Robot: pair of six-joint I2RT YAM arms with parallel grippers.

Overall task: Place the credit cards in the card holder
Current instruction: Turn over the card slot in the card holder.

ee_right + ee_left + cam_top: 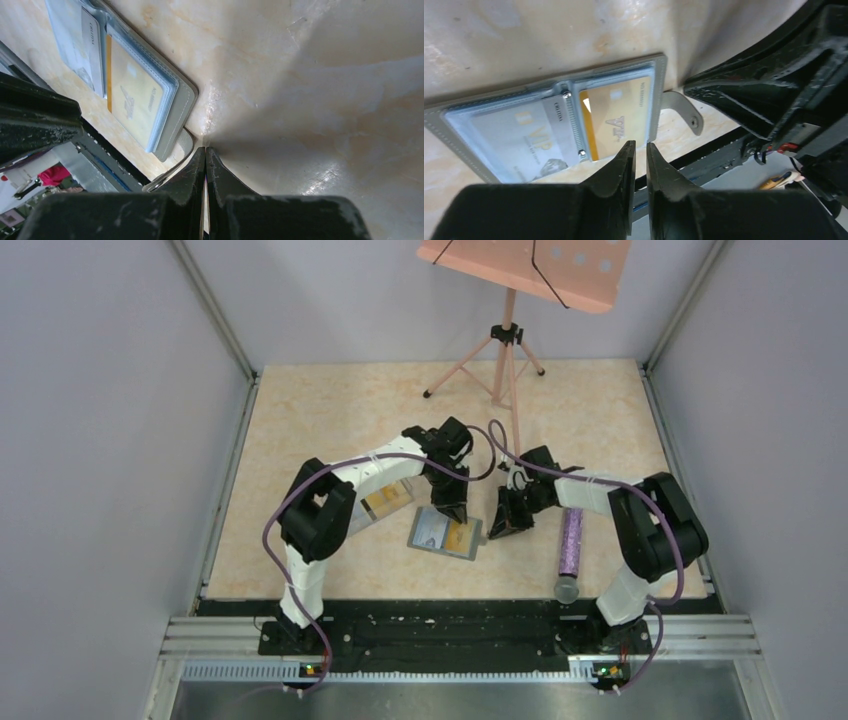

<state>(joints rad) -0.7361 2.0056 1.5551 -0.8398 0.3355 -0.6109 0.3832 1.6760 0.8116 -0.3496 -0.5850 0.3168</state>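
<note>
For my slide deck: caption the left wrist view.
Left gripper poised over the open card holder, gold card and pale card already pocketed.

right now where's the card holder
In the top view the card holder lies open near the middle of the table, at the tip of the left gripper, with the right gripper at its right edge.
</note>
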